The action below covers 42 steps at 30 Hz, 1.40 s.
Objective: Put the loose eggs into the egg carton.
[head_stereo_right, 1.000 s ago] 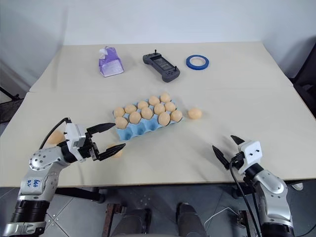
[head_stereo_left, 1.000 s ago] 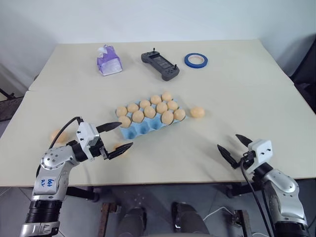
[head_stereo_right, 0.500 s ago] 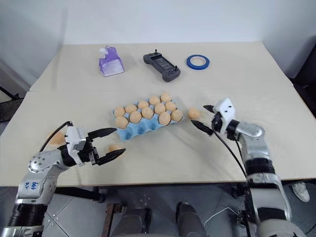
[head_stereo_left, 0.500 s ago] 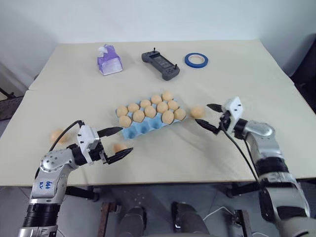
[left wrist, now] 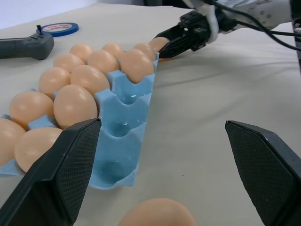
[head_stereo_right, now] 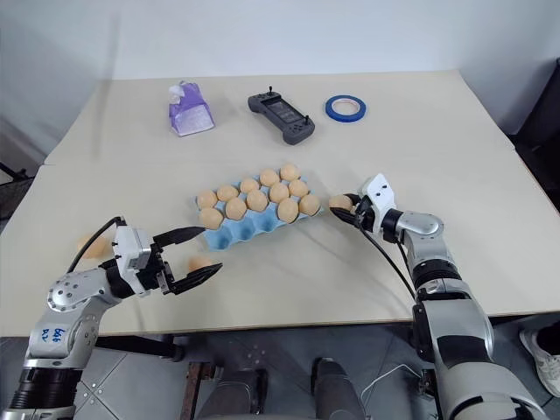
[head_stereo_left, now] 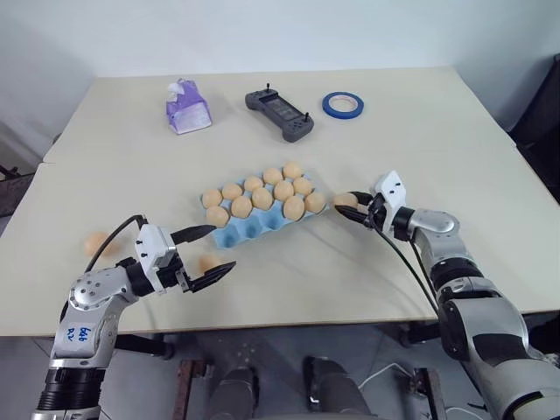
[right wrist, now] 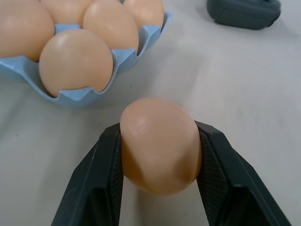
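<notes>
Light blue moulded egg carton mid-frame holds twelve pale tan eggs, front cups empty; right gripper clamps a loose tan egg, left gripper wide open, empty.

Bright, even light; soft shadows.

The right hand has been brought up beside the egg carton and closed around a loose egg.
</notes>
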Tool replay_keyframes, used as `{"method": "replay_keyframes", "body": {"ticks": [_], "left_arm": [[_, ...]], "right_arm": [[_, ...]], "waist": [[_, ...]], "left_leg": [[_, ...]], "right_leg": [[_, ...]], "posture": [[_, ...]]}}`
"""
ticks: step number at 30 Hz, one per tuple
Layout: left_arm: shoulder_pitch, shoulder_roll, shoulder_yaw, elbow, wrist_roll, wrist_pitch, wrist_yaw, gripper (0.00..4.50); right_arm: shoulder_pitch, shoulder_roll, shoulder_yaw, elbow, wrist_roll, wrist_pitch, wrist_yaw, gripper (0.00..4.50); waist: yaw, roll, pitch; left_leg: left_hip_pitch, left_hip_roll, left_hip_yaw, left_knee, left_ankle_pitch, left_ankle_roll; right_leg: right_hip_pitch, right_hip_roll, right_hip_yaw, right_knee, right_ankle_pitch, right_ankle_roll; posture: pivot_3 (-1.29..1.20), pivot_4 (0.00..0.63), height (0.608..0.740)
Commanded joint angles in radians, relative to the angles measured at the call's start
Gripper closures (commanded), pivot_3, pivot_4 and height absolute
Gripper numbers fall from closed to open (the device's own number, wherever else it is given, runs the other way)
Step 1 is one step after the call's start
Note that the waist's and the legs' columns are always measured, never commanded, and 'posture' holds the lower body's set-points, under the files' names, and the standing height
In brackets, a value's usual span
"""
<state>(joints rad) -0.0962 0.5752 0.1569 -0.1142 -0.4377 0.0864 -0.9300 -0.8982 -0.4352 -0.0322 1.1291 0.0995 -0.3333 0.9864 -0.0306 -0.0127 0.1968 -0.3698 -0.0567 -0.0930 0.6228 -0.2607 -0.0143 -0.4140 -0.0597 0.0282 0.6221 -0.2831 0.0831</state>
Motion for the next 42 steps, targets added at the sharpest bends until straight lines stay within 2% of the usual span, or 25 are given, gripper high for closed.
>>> {"method": "replay_keyframes", "body": {"ticks": [1, 4, 7, 10, 13, 16, 20, 21, 23, 28, 34, 38, 42], "left_arm": [[0.015, 0.0, 0.026, -0.046, -0.017, -0.011, 0.012, 0.0], [0.025, 0.003, 0.048, -0.042, -0.023, -0.008, 0.026, 0.0], [0.031, 0.006, 0.075, -0.038, -0.035, 0.002, 0.041, 0.0], [0.046, 0.007, 0.094, -0.035, -0.033, 0.007, 0.052, 0.0], [0.059, 0.006, 0.103, -0.041, -0.036, 0.01, 0.056, 0.0], [0.08, 0.001, 0.111, -0.044, -0.034, 0.006, 0.064, 0.0], [0.092, -0.004, 0.113, -0.058, -0.037, 0.007, 0.081, 0.0], [0.098, -0.004, 0.114, -0.062, -0.038, 0.007, 0.082, 0.0], [0.111, -0.005, 0.119, -0.071, -0.04, 0.005, 0.088, 0.0], [0.129, -0.008, 0.126, -0.087, -0.041, 0.005, 0.1, 0.0], [0.145, -0.011, 0.134, -0.092, -0.043, 0.001, 0.107, 0.0], [0.183, 0.001, 0.163, -0.099, -0.045, 0.003, 0.109, 0.0], [0.255, 0.029, 0.236, -0.069, -0.038, -0.016, 0.098, 0.0]], "right_arm": [[-0.008, -0.017, -0.026, -0.091, 0.016, -0.012, -0.02, 2.56], [0.012, 0.012, -0.037, -0.247, 0.07, 0.086, -0.001, 2.56], [0.074, 0.065, -0.002, -0.487, 0.125, 0.244, 0.008, 2.56], [0.132, 0.158, 0.068, -0.719, 0.149, 0.394, -0.037, 2.56], [0.169, 0.232, 0.122, -0.858, 0.151, 0.491, -0.086, 2.56], [0.194, 0.31, 0.191, -0.877, 0.099, 0.5, -0.151, 2.56], [0.186, 0.332, 0.198, -0.825, 0.071, 0.476, -0.198, 2.56], [0.18, 0.332, 0.191, -0.809, 0.068, 0.471, -0.212, 2.33], [0.167, 0.32, 0.183, -0.773, 0.057, 0.444, -0.227, 1.77], [0.147, 0.272, 0.164, -0.741, 0.063, 0.415, -0.2, 0.02], [0.244, 0.205, 0.164, -0.997, 0.191, 0.482, -0.034, 0.02], [0.359, 0.081, 0.109, -1.087, 0.234, 0.463, 0.044, 0.02], [0.48, -0.07, 0.037, -1.102, 0.235, 0.326, 0.14, 0.02]], "waist": [[-0.002, 0.0, 0.0], [-0.002, 0.0, 0.0], [-0.001, 0.0, 0.0], [0.0, 0.0, 0.0], [0.001, 0.0, 0.0], [0.003, 0.0, 0.0], [0.006, 0.0, 0.0], [0.005, 0.0, 0.0], [0.003, 0.0, 0.0], [0.001, 0.0, 0.0], [0.002, 0.0, 0.0], [0.006, -0.001, 0.0], [0.007, -0.001, 0.0]], "left_leg": [[0.0, 0.0, 0.001, 0.0, 0.0, 0.0], [0.0, 0.001, 0.002, 0.0, 0.0, 0.0], [0.0, 0.002, 0.003, 0.0, 0.0, -0.001], [0.0, 0.003, 0.002, 0.0, -0.001, -0.001], [-0.001, 0.003, 0.003, 0.0, -0.001, -0.002], [-0.002, 0.003, 0.003, 0.0, -0.001, -0.002], [-0.002, 0.002, 0.003, 0.0, -0.001, -0.002], [-0.002, 0.002, 0.003, 0.0, -0.001, -0.002], [-0.002, 0.002, 0.003, 0.0, -0.001, -0.001], [-0.002, 0.002, 0.004, -0.002, -0.001, -0.001], [-0.005, 0.004, 0.006, -0.003, -0.001, -0.002], [-0.005, 0.003, 0.006, -0.002, -0.002, -0.001], [-0.005, 0.003, 0.007, -0.002, -0.002, 0.0]], "right_leg": [[0.0, 0.0, 0.001, 0.001, 0.0, 0.0], [-0.002, 0.0, 0.003, 0.002, 0.0, 0.0], [-0.003, 0.002, 0.003, 0.003, 0.0, 0.0], [-0.003, 0.002, 0.003, 0.003, 0.0, 0.0], [-0.006, 0.002, 0.004, 0.005, 0.0, 0.0], [-0.006, 0.002, 0.004, 0.004, 0.0, 0.0], [-0.006, 0.001, 0.004, 0.004, 0.0, 0.0], [-0.006, 0.001, 0.004, 0.004, 0.0, 0.0], [-0.006, 0.001, 0.004, 0.003, 0.0, 0.0], [-0.007, 0.002, 0.004, 0.003, 0.0, -0.001], [-0.011, 0.003, 0.006, 0.004, 0.0, -0.001], [-0.01, 0.002, 0.006, 0.002, 0.0, -0.001], [-0.01, 0.002, 0.006, 0.0, 0.0, 0.0]], "posture": [[0.0, 0.15, 0.74], [0.0, 0.15, 0.74], [0.0, 0.15, 0.74], [0.0, 0.15, 0.74], [0.0, 0.15, 0.74], [0.0, 0.15, 0.74], [0.0, 0.15, 0.74], [0.0, 0.15, 0.74], [0.0, 0.15, 0.74], [0.0, 0.15, 0.74], [0.0, 0.15, 0.74], [0.0, 0.15, 0.74], [0.0, 0.15, 0.74]]}}
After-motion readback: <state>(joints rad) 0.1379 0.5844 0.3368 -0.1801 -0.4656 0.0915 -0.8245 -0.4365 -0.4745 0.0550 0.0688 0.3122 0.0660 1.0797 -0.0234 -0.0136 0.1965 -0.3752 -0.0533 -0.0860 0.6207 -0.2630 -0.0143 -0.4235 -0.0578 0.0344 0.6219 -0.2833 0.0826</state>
